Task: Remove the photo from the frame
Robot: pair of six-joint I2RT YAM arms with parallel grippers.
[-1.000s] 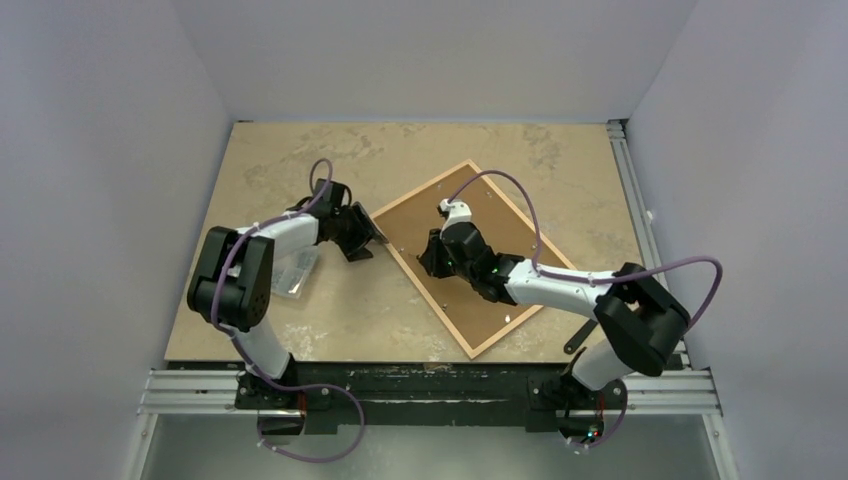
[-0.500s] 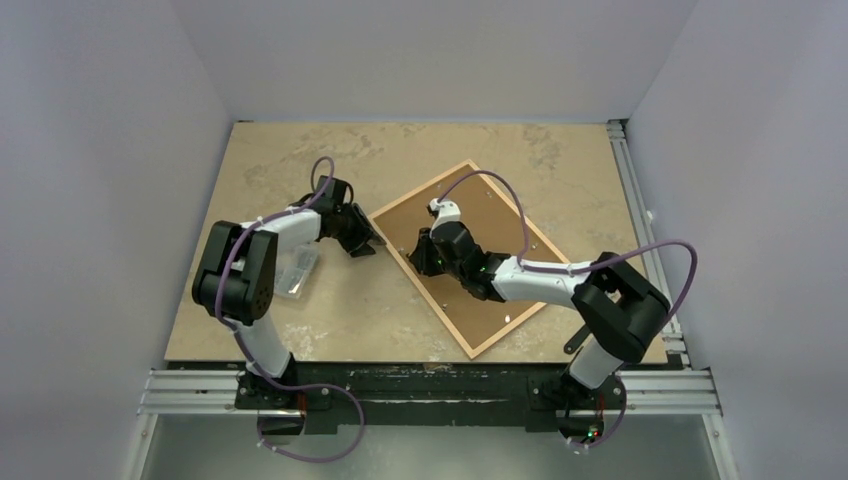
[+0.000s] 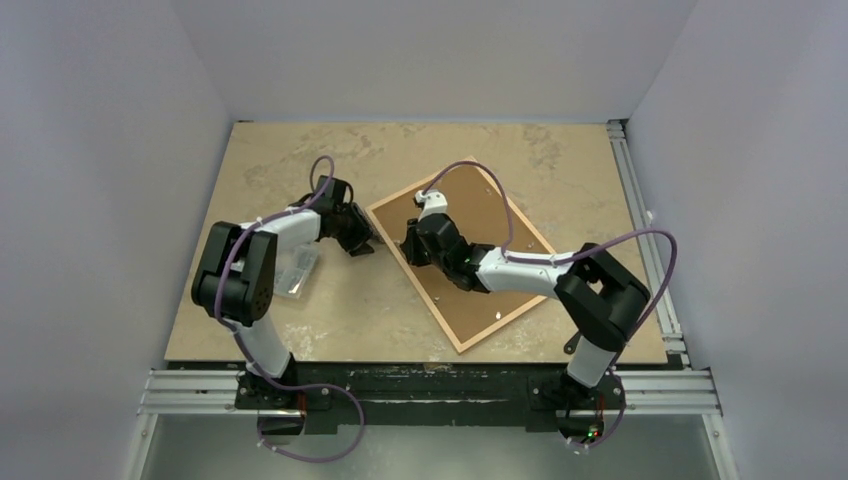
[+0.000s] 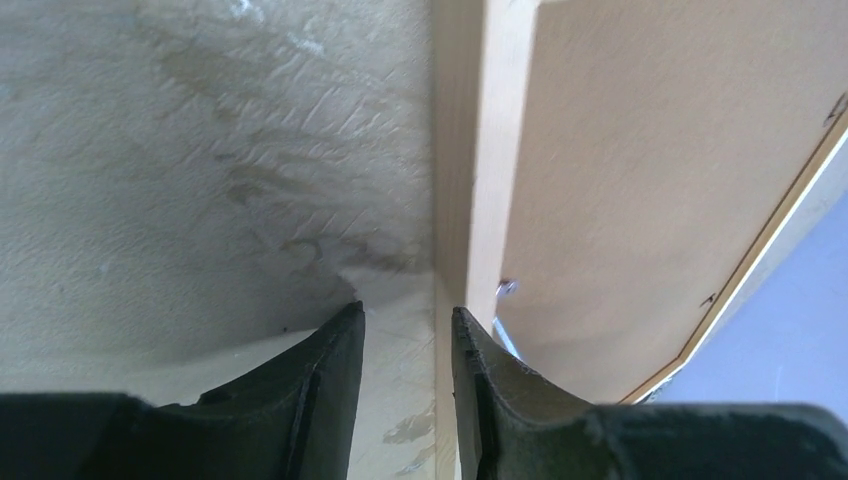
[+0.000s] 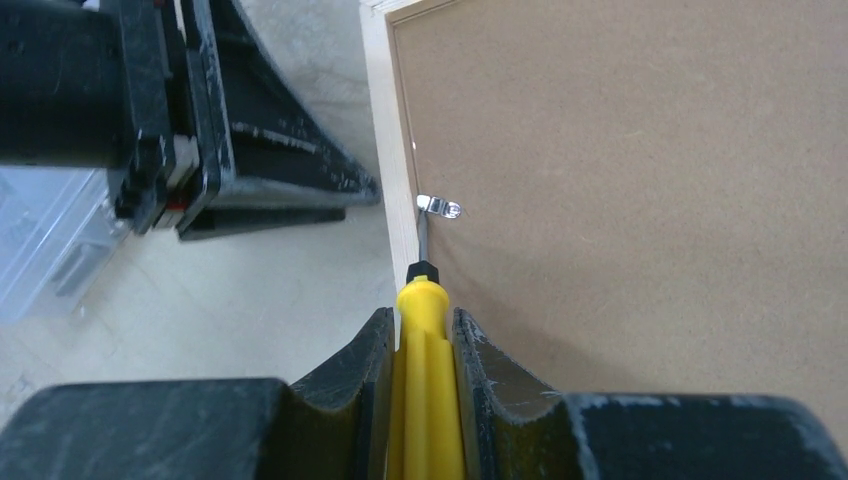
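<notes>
while overhead hides it, right claw point(image 5: 421, 326) grips screwdriver point(image 5: 424, 298)

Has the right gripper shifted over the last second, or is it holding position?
Yes. The right gripper, shut on the screwdriver, has moved left, away from the table's right-hand rail.

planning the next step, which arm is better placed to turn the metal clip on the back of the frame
Right: the right fingers grip the yellow screwdriver, its tip at the metal clip on the frame. The left fingers carry no tool.
</notes>
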